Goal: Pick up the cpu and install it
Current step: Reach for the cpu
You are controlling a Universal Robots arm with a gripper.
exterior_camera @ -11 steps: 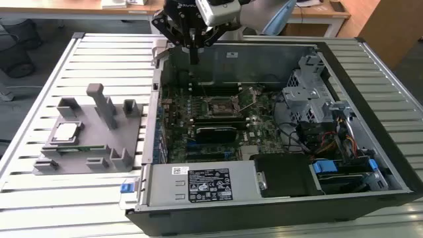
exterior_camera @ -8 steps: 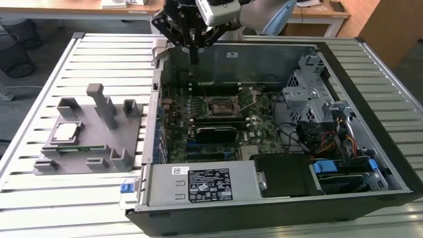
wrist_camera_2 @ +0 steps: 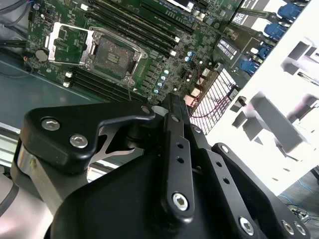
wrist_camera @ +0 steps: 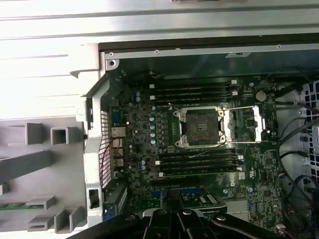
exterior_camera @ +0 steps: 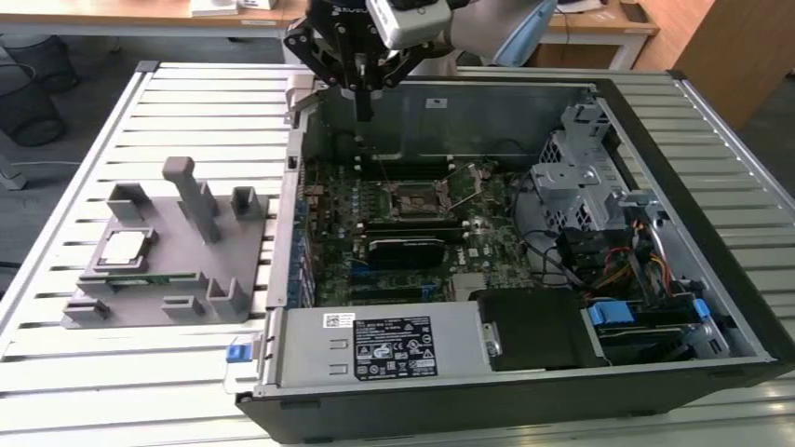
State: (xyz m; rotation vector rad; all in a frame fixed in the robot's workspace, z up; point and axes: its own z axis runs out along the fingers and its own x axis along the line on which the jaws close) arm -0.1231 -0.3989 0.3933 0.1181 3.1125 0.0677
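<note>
The cpu (exterior_camera: 125, 247) is a small silver-grey square lying flat in a recess of the grey plastic holder (exterior_camera: 186, 298), on the slatted table at the exterior view's left. My gripper (exterior_camera: 363, 110) hangs over the far rim of the open computer case, well away from the cpu, its fingers shut together with nothing between them. In the second wrist view the gripper (wrist_camera_2: 172, 102) points down toward the board. The dark socket (exterior_camera: 416, 196) stands empty with its metal frame swung open, as both wrist views show (wrist_camera: 202, 127) (wrist_camera_2: 112, 55).
The open case (exterior_camera: 695, 279) holds the green motherboard (wrist_camera: 149, 149), memory slots (wrist_camera: 192, 89), a drive cage (exterior_camera: 578, 177), cables and a power supply (exterior_camera: 391, 345). A green memory stick (wrist_camera: 15, 205) rests in the holder. The holder's upright posts (exterior_camera: 186, 191) rise near the cpu.
</note>
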